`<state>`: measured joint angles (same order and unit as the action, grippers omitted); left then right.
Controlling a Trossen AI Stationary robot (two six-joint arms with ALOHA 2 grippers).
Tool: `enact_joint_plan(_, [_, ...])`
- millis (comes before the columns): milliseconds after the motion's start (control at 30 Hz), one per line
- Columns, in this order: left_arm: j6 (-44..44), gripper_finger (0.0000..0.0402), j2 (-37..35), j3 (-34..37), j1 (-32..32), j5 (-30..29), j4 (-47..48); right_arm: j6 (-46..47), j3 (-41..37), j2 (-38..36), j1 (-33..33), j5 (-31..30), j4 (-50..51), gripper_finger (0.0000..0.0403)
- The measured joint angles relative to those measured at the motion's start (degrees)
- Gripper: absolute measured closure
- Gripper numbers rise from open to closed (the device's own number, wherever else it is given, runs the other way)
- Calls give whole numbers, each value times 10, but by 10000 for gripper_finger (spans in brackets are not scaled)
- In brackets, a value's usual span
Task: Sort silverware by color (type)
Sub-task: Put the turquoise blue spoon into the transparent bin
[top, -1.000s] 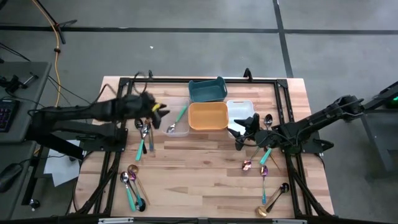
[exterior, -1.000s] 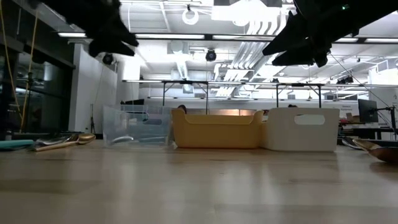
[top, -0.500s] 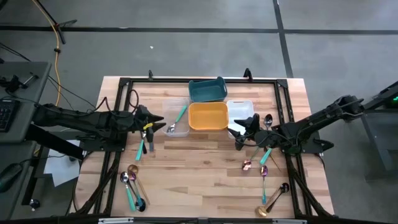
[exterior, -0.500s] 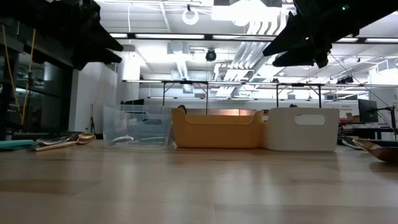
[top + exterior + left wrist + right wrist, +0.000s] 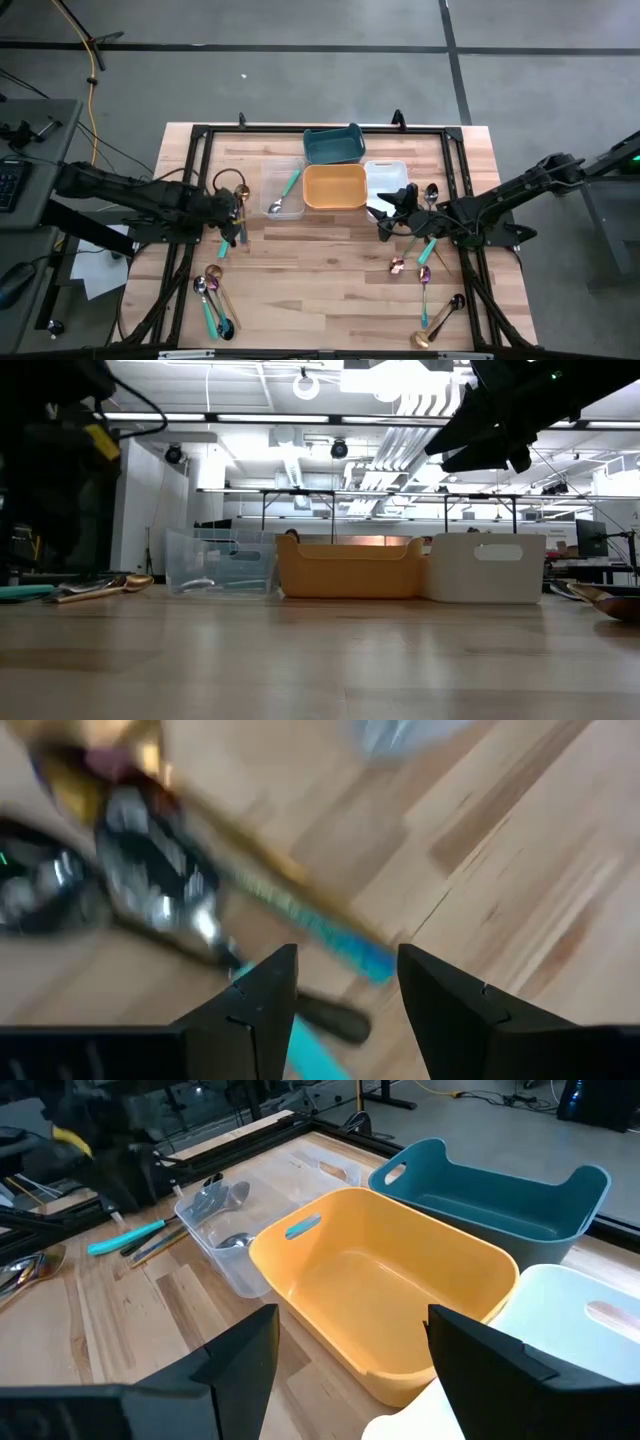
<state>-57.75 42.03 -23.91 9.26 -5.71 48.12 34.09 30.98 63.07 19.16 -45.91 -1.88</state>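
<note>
Your left gripper [image 5: 232, 214] dropped, jaws open, onto nine-o'clock spoons [image 5: 233, 224]; only one teal spoon [image 5: 283, 193] is binned.

1. A teal-handled spoon [image 5: 283, 195] lies slanted in the clear tray.
2. Several utensils [image 5: 229, 226], one teal-handled, lie left of that tray.
3. A gold spoon, silver spoon and teal-handled piece [image 5: 213, 300] lie front left.
4. Pink, teal-handled, black and gold spoons [image 5: 426, 276] lie scattered at right.
</note>
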Motion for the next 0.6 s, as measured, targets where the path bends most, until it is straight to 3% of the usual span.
enact_joint_plan(267, [-83, 244, 104, 2, 41, 0, -4, 0, 0, 0, 0, 0, 0, 155])
enact_joint_plan(600, [-135, 263, 211, -1, 64, -44, -6, -1, 0, 0, 0, -11, 0, 155])
